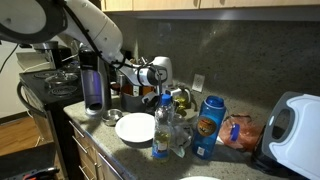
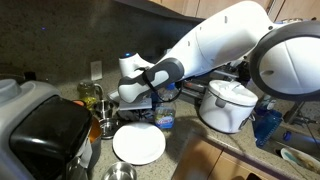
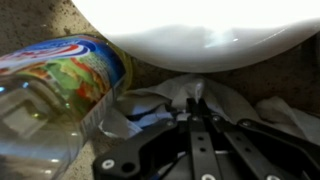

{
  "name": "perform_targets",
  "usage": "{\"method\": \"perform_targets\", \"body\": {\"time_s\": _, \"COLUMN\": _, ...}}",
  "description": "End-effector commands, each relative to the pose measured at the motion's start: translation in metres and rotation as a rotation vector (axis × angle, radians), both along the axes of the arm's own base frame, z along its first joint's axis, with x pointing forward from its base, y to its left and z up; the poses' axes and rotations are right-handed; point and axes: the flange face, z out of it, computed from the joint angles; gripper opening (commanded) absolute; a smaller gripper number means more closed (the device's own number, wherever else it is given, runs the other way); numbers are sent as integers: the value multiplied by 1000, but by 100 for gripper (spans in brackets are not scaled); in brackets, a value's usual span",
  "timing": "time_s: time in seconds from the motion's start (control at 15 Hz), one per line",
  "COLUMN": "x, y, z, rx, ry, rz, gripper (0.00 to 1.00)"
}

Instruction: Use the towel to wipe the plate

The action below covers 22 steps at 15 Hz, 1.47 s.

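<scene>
A white plate [image 1: 135,127] lies on the stone counter near its front edge and shows in both exterior views [image 2: 138,143]. In the wrist view the plate's rim [image 3: 200,35] fills the top. A crumpled white towel [image 3: 238,98] lies on the counter just beside the plate. My gripper [image 3: 198,101] is shut, with a fold of the towel pinched between its fingertips. In both exterior views the gripper [image 1: 165,93] [image 2: 152,100] is low over the counter behind the plate, and the towel is mostly hidden there.
A clear oil bottle [image 1: 161,125] [image 3: 50,95] with a blue cap stands right beside the gripper and plate. A blue canister [image 1: 207,125], the oil bottle [image 1: 181,98], a white rice cooker [image 2: 230,105] and a black toaster [image 2: 50,135] crowd the counter.
</scene>
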Motion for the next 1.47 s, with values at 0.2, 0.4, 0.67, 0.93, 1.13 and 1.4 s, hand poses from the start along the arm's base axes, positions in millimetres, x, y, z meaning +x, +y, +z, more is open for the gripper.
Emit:
{"method": "perform_targets", "body": {"time_s": 0.2, "x": 12, "y": 28, "z": 46, "rx": -55, "ry": -39, "rz": 39, "gripper": 0}}
{"method": "perform_targets", "body": {"time_s": 0.4, "x": 14, "y": 38, "z": 65, "rx": -70, "ry": -26, "rz": 45, "gripper": 0}}
{"method": "perform_targets", "body": {"time_s": 0.67, "x": 11, "y": 46, "z": 90, "rx": -82, "ry": 17, "rz": 33, "gripper": 0}}
{"method": "perform_targets", "body": {"time_s": 0.93, "x": 1, "y": 54, "z": 130, "rx": -63, "ry": 54, "rz": 53, "gripper": 0}}
{"method": "perform_targets", "body": {"time_s": 1.13, "x": -15, "y": 61, "z": 156, "rx": -25, "ry": 133, "rz": 107, "gripper": 0}}
{"method": "perform_targets", "body": {"time_s": 1.4, "x": -38, "y": 72, "z": 186, "rx": 74, "ry": 216, "rz": 226, "gripper": 0}}
